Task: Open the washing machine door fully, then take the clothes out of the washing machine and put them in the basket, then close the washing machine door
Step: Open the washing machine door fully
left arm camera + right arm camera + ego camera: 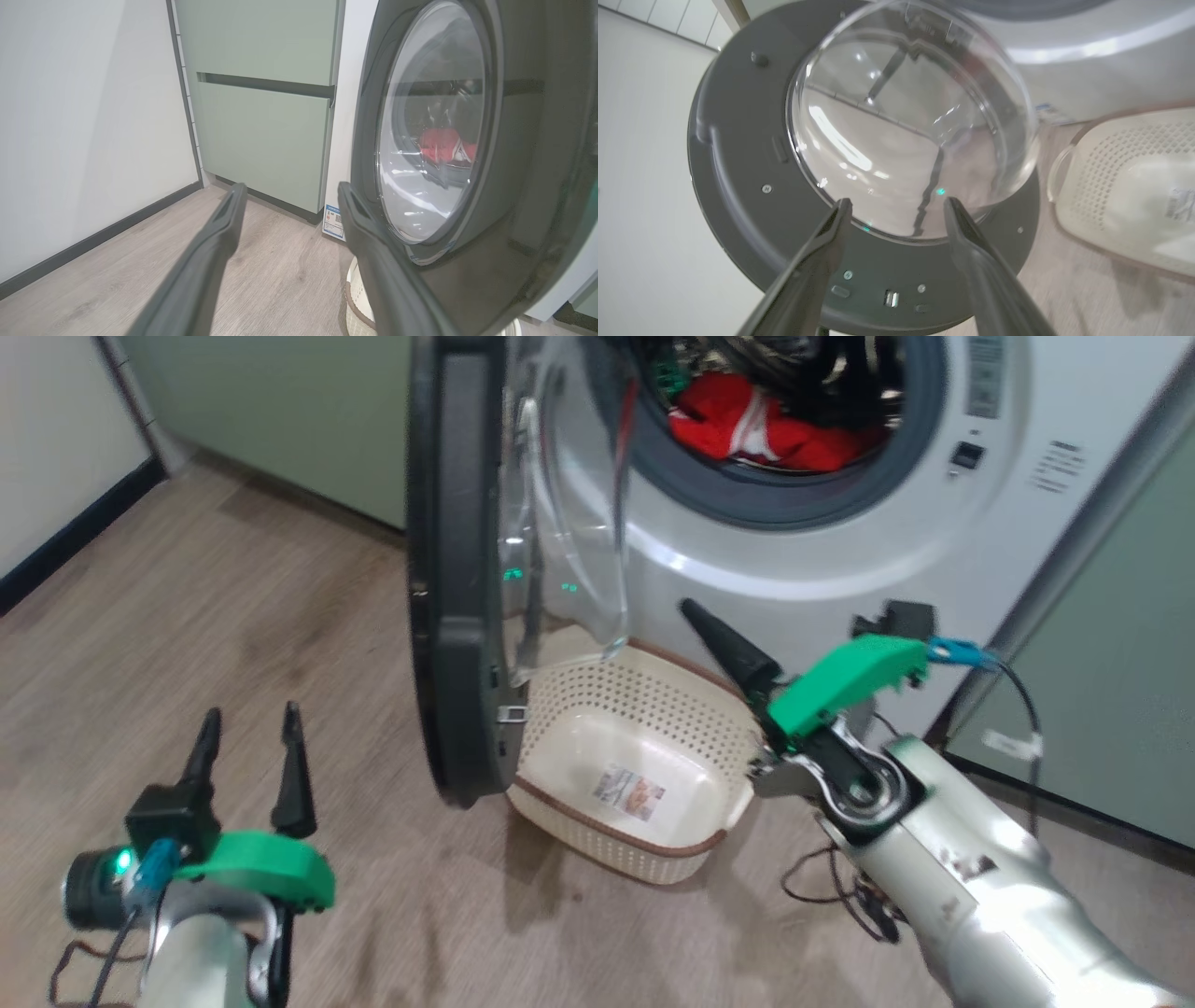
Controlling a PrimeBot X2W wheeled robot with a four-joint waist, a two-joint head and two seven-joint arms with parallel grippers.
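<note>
The washing machine door (457,569) stands open, clothes (738,420) not yet out, basket (607,686) empty; my left gripper (252,714) and right gripper (897,203) gape, holding nothing.

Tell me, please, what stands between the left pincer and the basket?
The open door stands edge-on between the left pincer and the basket, as the head view shows.

I'm in a home laundry nook: white front-load washing machine (840,560) flanked by pale green cabinets (261,140), wood-look plank floor (233,616), plain white wall (70,130) with dark skirting (93,240), perforated basket (597,686) on the floor.
</note>
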